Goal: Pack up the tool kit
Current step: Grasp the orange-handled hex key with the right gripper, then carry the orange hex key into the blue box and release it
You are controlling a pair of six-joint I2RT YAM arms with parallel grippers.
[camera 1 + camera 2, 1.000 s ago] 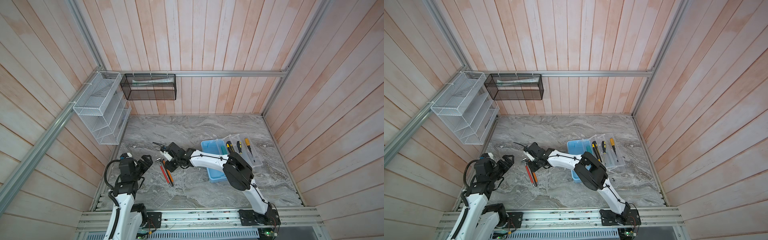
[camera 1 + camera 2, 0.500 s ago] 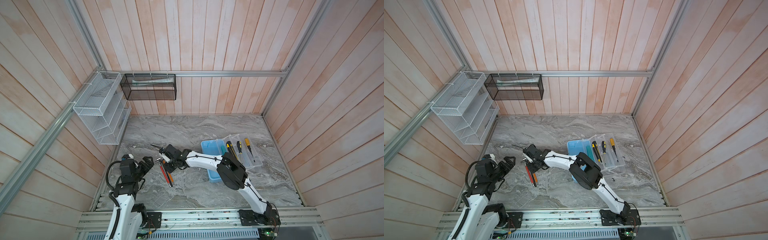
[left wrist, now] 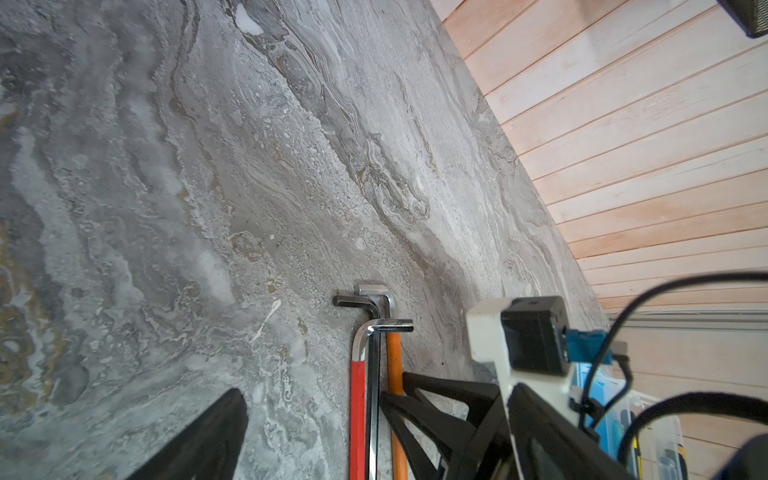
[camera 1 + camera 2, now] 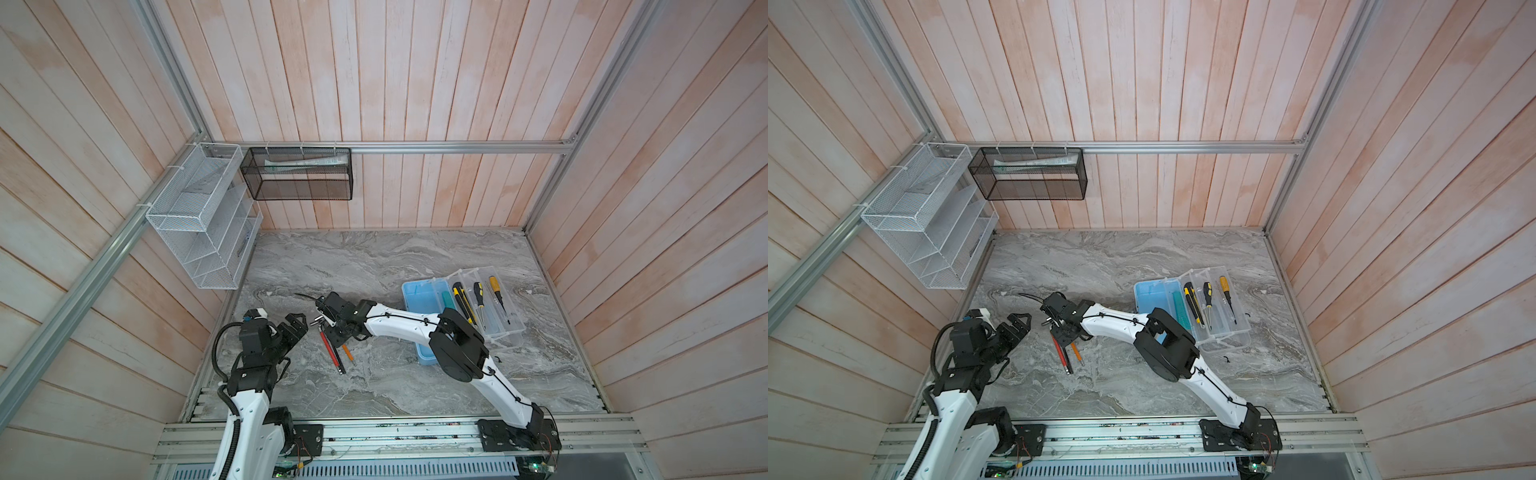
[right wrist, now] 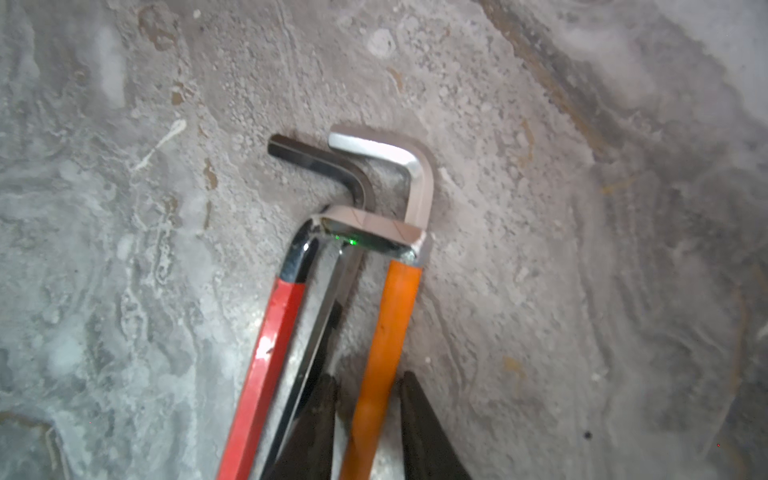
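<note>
At the near edge, about 8 o'clock on the desk point(image 4: 374, 266), my left gripper point(image 4: 297, 328) hangs well above the surface with its jaws spread wide and nothing between them. Just beside it, toward 3 o'clock, three hex keys lie in a touching bundle: a red-sleeved one point(image 5: 270, 345), a bare steel one point(image 5: 320, 307) and an orange-sleeved one point(image 5: 386, 332). The red key's short arm is crossed over the other two. My right arm reaches across the middle, and the right gripper point(image 5: 369, 378) straddles the orange key. Its jaws are narrowed but still apart, with a sliver of desk showing on each side of the shaft. Farther back, near 2 o'clock, sits the light blue box point(image 4: 417, 297). The clear tray point(image 4: 505, 332) overlaps its right side and carries yellow-and-black-handled tools point(image 4: 480, 293). Beyond the desk, a white wire rack point(image 4: 199, 232) hangs at 10 o'clock and a black mesh basket point(image 4: 299, 174) at 11.
</note>
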